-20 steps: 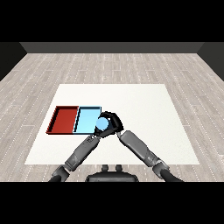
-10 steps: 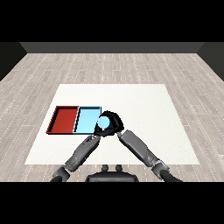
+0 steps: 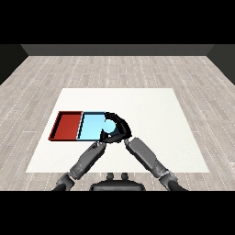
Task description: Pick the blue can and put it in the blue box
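Note:
The light blue can [image 3: 109, 125] is upright in my right hand [image 3: 122, 128], whose fingers and thumb are curled round it. Hand and can are at the right edge of the light blue tray [image 3: 90, 126], and the can overlaps the tray's right rim. My left hand [image 3: 103, 139] lies just below the can, at the tray's near right corner. It is mostly covered by the right hand. The can's lower part is hidden behind the fingers.
A red tray [image 3: 67, 125] lies against the left side of the blue tray. Both are on the left half of the white table [image 3: 151, 114]. The two forearms meet in a V by the blue tray's right edge.
My right hand has moved the can a little farther from me, up along the blue tray's right rim. The left arm has barely moved.

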